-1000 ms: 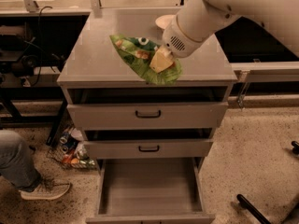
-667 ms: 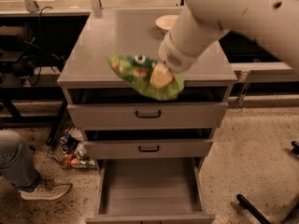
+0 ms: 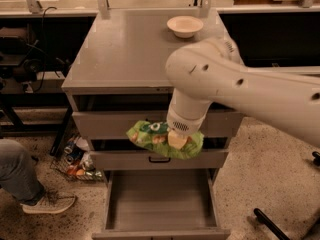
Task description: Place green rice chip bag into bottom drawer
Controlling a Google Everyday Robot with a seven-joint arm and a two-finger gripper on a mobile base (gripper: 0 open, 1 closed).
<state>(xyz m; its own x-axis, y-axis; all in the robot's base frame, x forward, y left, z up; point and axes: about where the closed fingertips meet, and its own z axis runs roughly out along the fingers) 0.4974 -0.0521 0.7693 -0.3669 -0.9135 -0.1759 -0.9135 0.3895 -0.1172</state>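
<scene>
Green rice chip bag (image 3: 148,133) hangs clamped in the gripper (image 3: 178,140) above the open bottom drawer (image 3: 160,206); released now, it could snag the middle drawer's handle (image 3: 159,160).

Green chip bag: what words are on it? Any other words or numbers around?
Crinkled green rice chip bag: print too small to read.
Nothing else shows readable text.
The gripper holds the bag in front of the grey cabinet's middle drawer, above the open bottom drawer.

Cream bowl (image 3: 185,26) at back of worktop (image 3: 125,54), well apart from gripper (image 3: 176,140) down at cabinet front. Floor, left: person's jeans leg (image 3: 17,174) w/ grey sneaker (image 3: 50,203); cans (image 3: 75,159) beside cabinet.
</scene>
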